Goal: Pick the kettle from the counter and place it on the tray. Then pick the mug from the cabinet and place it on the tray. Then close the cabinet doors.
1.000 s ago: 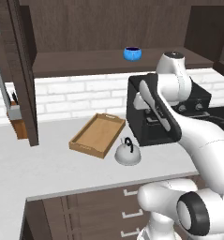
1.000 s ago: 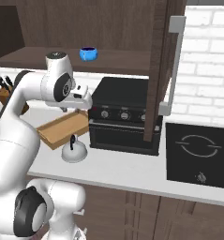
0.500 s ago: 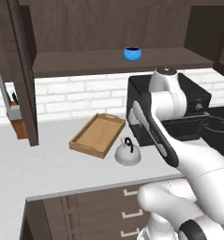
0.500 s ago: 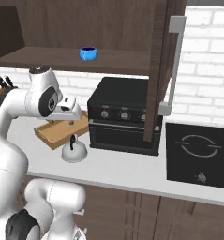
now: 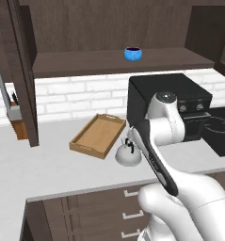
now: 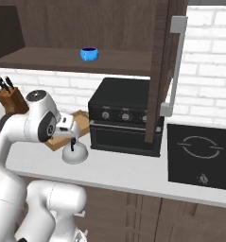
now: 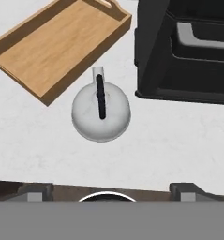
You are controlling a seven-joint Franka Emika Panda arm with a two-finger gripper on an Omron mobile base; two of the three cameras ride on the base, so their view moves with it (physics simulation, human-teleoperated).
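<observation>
The kettle [image 7: 100,111] stands upright on the table [image 7: 146,145], at the centre of the hand view, with its black handle running from 12 to 6 o'clock across the dome. The tray [image 7: 57,47] lies just beside it at 10 o'clock, apart from it, with nothing inside. At 2 o'clock from the kettle is the black oven box [image 7: 183,51], close to it but not touching.

The gripper [image 7: 106,187] hangs above the kettle with its jaws wide apart, one finger tip at 7 o'clock and the other at 5 o'clock of the hand view, and it holds nothing.

In the left base view the mug [image 5: 132,53] sits on the shelf of the cabinet [image 5: 109,63], at 12 o'clock from the kettle and high above it. A cabinet door [image 6: 162,71] stands open in front of the oven in the right base view, with its silver bar handle [image 6: 173,66]. A knife block [image 6: 10,97] is at 9 o'clock there.

No brand, label or readable writing shows on any of these things.
</observation>
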